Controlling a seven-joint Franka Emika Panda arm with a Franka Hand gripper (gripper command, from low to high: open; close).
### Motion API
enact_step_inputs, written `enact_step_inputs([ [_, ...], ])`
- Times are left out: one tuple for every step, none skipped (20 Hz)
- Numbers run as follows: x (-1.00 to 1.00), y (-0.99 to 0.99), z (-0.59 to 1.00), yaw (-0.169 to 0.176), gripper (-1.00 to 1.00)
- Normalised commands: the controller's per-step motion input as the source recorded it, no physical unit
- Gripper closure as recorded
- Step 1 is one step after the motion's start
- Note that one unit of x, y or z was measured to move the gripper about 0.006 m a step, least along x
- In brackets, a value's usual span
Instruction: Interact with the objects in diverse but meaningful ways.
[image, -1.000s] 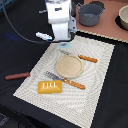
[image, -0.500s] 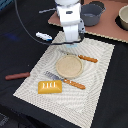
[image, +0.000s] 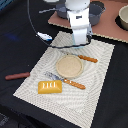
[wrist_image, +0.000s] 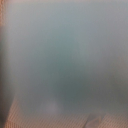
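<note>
Black cloth covers the table (image: 112, 95), and on it, filling the middle of the exterior view, lies a pale woven rectangular placemat (image: 97, 80) set at a slant. At the mat's centre sits a round tan plate (image: 69, 66). Just beyond the plate, toward the upper right of the frame, lies a wooden-handled knife (image: 86, 58); below the plate, a wooden-handled fork (image: 66, 80) lies with its tines pointing to the frame's left. Near the mat's lower left corner rests the yellow-orange scored bread loaf (image: 50, 87), flat on the mat and just beside the fork's tines without clearly touching them. Off the mat, at the left edge of the frame, the reddish-brown sausage stick (image: 17, 76) lies on the black cloth, well apart from the loaf. Left of the mat's upper left corner, a small white-and-blue piece (image: 44, 36) sits on the cloth.

Across the top of the frame runs a pinkish-brown board (image: 107, 27) carrying a dark grey pot (image: 95, 11) and, at the upper right corner, a cream-coloured bowl. The white robot arm (image: 78, 20) comes down at the upper middle, over the far edge of the mat. Its gripper (image: 81, 42) is low and pale against the mat; its jaws are closed on a pale blue object. A black cable (image: 31, 25) loops to the arm's left.

The wrist view is mostly a blurred grey-green field, with the woven mat showing at its edges.
</note>
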Motion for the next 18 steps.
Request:
enact_step_inputs([
  [0.00,0.21,0.61,0.011,-1.00],
  [0.00,0.20,0.69,0.013,-1.00],
  [0.00,0.20,0.83,0.003,-1.00],
  [-0.02,0.19,0.89,0.000,-1.00],
  [-0.17,0.09,0.85,0.000,-1.00],
  [-0.30,0.02,0.76,0.000,-1.00],
  [-0.45,0.00,0.63,0.000,-1.00],
  [-0.57,0.00,0.52,0.000,-1.00],
  [-0.67,0.00,0.38,0.000,-1.00],
  [-0.75,0.00,0.25,-0.005,-1.00],
  [-0.77,-0.01,0.12,-0.020,-1.00],
  [-0.77,-0.04,0.08,-0.020,-1.00],
  [-0.79,-0.08,0.02,-0.020,-1.00],
  [-0.78,-0.09,0.00,-0.024,-1.00],
  [-0.77,-0.10,0.00,-0.026,-1.00],
  [-0.75,-0.11,0.00,-0.028,-1.00],
  [-0.73,-0.11,0.00,-0.030,-1.00],
  [-0.72,-0.11,0.00,-0.031,-1.00],
])
